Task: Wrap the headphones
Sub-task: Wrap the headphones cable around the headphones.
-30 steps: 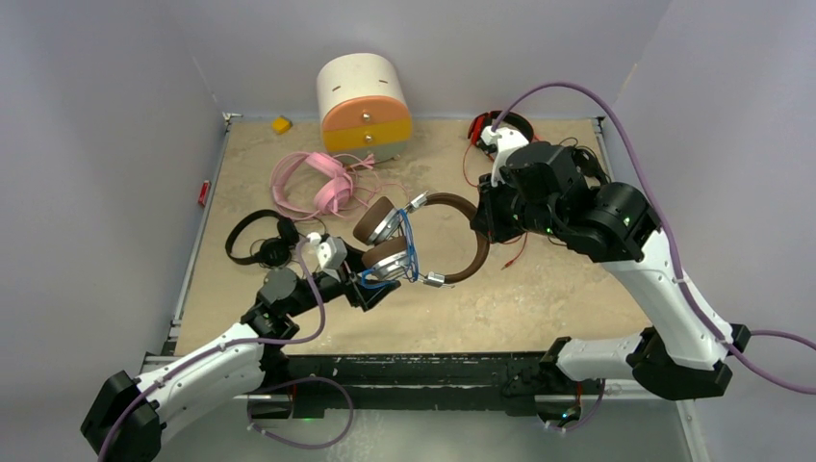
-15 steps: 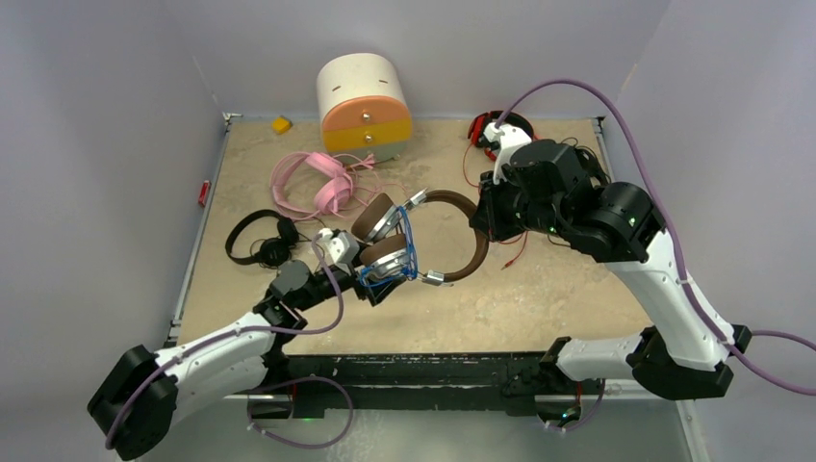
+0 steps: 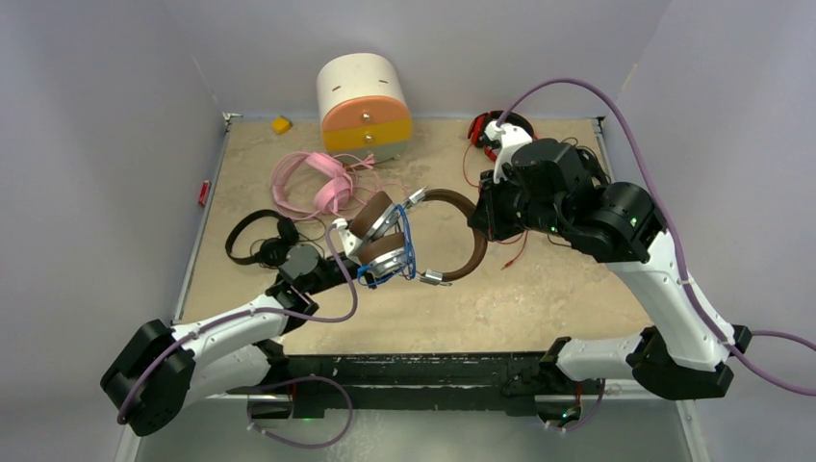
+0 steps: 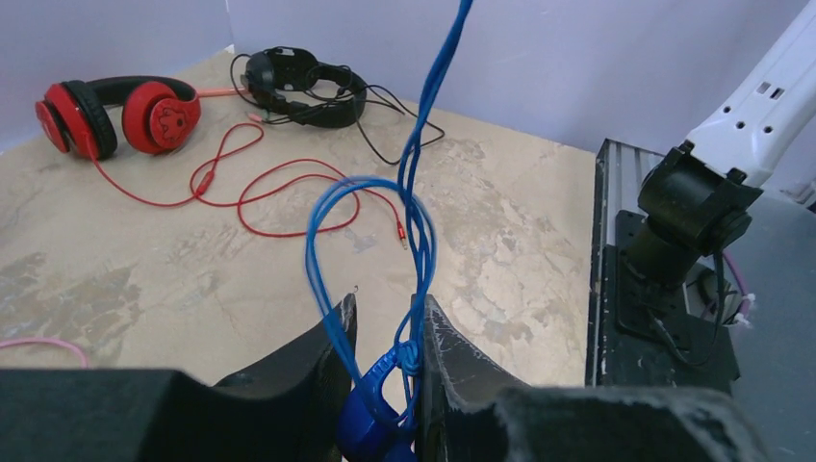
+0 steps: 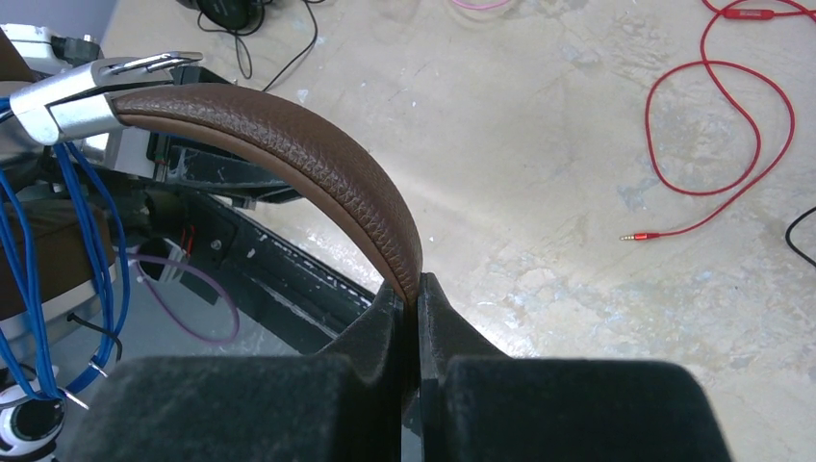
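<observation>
The right gripper (image 5: 416, 316) was pinched on the leather band of the brown headphones (image 3: 471, 258), holding them clear of the table (image 3: 577, 298) between the two arms, cups turned toward the left arm. The left gripper (image 4: 385, 327) had its jaws drawn in around a bunch of the blue cable (image 4: 423, 250), several turns of which lay around the folded cups; the dark pads hid the contact, so the hold was probably only a light pinch. To wind well, the right arm would need to hold the band steady while the left carried each turn snugly around the cups, keeping slack off the silver hinge (image 5: 58, 96). Pale lilac walls closed in the sandy, mottled table. At its far edge stood the drawer box (image 3: 364, 101), with the pink headphones (image 3: 322, 188) before it, black headphones (image 3: 260, 241) at the left, red headphones (image 4: 120, 115) far right with their red cable (image 5: 650, 106) trailing, and a small yellow block (image 3: 281, 124) in the corner.
</observation>
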`<action>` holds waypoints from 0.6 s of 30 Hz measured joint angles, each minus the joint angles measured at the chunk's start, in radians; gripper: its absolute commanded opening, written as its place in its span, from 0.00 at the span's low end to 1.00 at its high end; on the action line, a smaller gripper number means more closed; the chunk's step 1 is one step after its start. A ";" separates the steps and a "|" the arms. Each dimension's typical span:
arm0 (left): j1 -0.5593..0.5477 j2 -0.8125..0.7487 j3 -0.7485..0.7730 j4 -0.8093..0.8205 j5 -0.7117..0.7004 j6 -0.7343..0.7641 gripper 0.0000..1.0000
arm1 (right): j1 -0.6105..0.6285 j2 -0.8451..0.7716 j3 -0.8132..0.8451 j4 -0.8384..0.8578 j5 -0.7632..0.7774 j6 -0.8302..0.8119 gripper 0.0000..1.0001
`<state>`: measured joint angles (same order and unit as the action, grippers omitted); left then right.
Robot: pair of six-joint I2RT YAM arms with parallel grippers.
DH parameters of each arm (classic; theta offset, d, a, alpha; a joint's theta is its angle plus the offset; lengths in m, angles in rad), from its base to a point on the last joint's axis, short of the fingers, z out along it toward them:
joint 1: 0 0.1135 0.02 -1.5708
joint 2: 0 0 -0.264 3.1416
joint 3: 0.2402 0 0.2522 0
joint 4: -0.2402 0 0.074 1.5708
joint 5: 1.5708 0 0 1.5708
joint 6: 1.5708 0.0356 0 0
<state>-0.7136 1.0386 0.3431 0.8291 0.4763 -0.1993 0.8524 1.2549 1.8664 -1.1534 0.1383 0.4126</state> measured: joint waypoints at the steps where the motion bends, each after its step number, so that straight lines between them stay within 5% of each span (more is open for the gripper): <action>1: 0.000 0.004 0.004 -0.003 0.002 0.003 0.19 | 0.000 0.000 0.000 0.000 0.000 0.000 0.00; 14: 0.000 0.039 -0.094 0.109 0.005 -0.079 0.22 | 0.000 0.002 0.225 -0.016 0.130 0.018 0.00; 18: 0.000 0.039 -0.108 0.142 0.011 -0.106 0.15 | 0.000 0.005 0.254 -0.022 0.158 0.018 0.00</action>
<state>-0.7136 1.0779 0.2356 0.9714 0.4877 -0.3054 0.8528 1.2598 2.1208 -1.1751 0.2958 0.4301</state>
